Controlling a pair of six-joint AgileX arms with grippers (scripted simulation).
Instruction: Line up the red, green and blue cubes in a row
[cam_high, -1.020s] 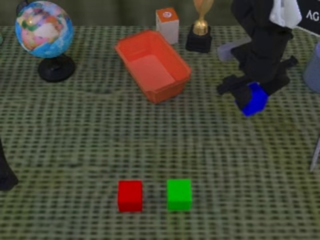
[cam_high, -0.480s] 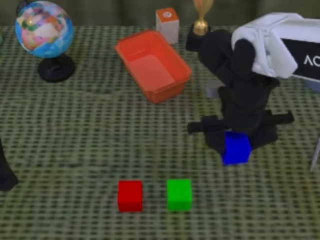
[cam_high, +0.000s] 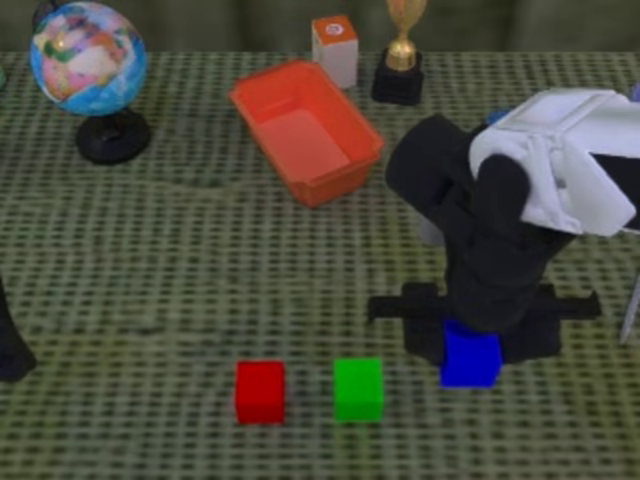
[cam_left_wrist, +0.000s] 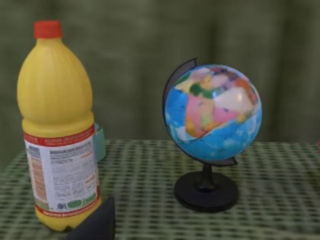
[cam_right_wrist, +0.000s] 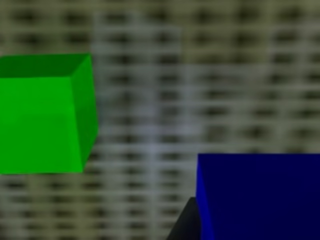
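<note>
A: Where is the right claw (cam_high: 470, 350) found?
B: It is seen toward the right of the worktop (cam_high: 150, 280) in the top view, pointed downward, with the blue cube (cam_high: 470, 358) clamped between its fingers. In the right wrist view the blue cube (cam_right_wrist: 260, 197) is shown close up, with a dark finger (cam_right_wrist: 185, 225) pressed against its side.

A: And the other two cubes?
B: The red cube (cam_high: 260, 391) and the green cube (cam_high: 358, 389) are set side by side near the front edge, a small gap being left between them. The blue cube is placed to the right of the green one, slightly farther back. Whether it rests on the cloth or is held just above it cannot be told. In the right wrist view the green cube (cam_right_wrist: 45, 115) is seen apart from the blue one.

A: What of the left arm?
B: It is parked at the left edge of the worktop; only a dark part (cam_high: 12, 350) is visible there, so the state of its claw cannot be told.

A: What else is laid out?
B: At the back are found a globe (cam_high: 88, 60), an orange tray (cam_high: 350, 175), a white box with an orange top (cam_high: 335, 48) and a trophy (cam_high: 402, 60). In the left wrist view a yellow bottle (cam_left_wrist: 57, 130) is shown standing beside the globe (cam_left_wrist: 212, 112).
</note>
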